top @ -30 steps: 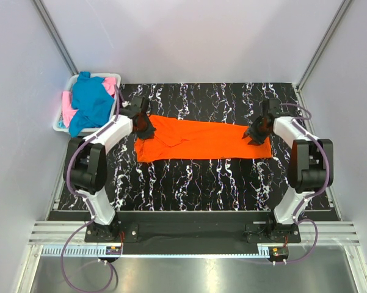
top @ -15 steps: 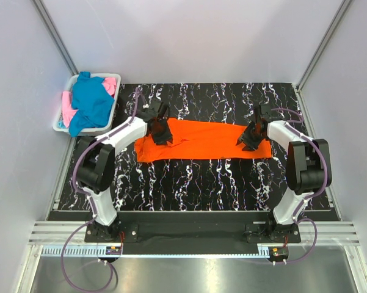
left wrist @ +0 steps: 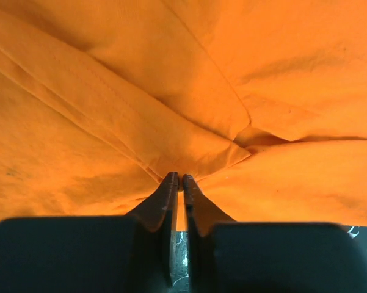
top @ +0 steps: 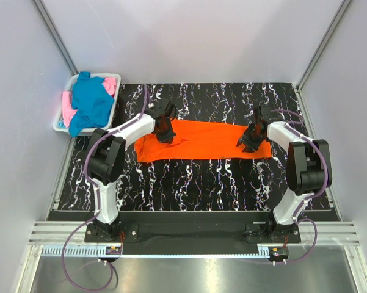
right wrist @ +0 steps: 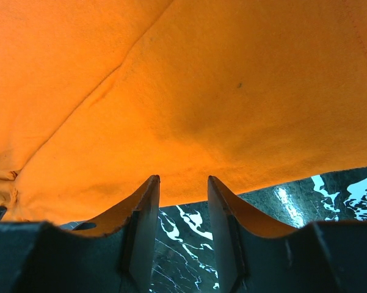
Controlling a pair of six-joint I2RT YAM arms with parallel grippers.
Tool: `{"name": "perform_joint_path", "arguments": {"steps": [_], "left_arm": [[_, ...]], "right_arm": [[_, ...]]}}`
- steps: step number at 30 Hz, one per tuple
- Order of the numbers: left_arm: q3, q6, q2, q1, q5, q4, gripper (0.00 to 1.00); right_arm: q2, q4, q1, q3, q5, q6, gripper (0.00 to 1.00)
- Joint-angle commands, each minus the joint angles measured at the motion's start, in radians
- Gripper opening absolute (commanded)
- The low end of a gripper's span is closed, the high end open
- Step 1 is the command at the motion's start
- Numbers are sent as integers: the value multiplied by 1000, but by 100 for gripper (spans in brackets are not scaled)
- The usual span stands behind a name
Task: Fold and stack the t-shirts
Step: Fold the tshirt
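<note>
At the centre of the black marbled table (top: 189, 183), the bright orange soft cloth t-shirt (top: 201, 140) lies as 1 strip from 9 to 3 o'clock. Left gripper (left wrist: 178, 177): fingers pressed together at a fold. Right gripper (right wrist: 183, 180): spread at the 3 o'clock edge. Risk: 1-sided pull drags the strip askew.

Overhead view down on whole table (top: 189, 183), wrist views pressed close over orange t-shirt (top: 207, 141), also seen overhead
</note>
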Motion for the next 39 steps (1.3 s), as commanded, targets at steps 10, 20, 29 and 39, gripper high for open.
{"name": "perform_joint_path", "arguments": {"steps": [10, 20, 29, 39], "left_arm": [[131, 55, -10, -2, -80, -4, 0], [411, 243, 202, -3, 65, 36, 0], [361, 219, 231, 0, -82, 31, 47], [96, 195, -32, 2, -106, 145, 48]], "right_arm": [[-40, 22, 0, 9, 2, 4, 43], [-37, 23, 0, 26, 5, 5, 43], [-28, 23, -2, 43, -18, -1, 43], [10, 15, 0, 69, 11, -38, 44]]}}
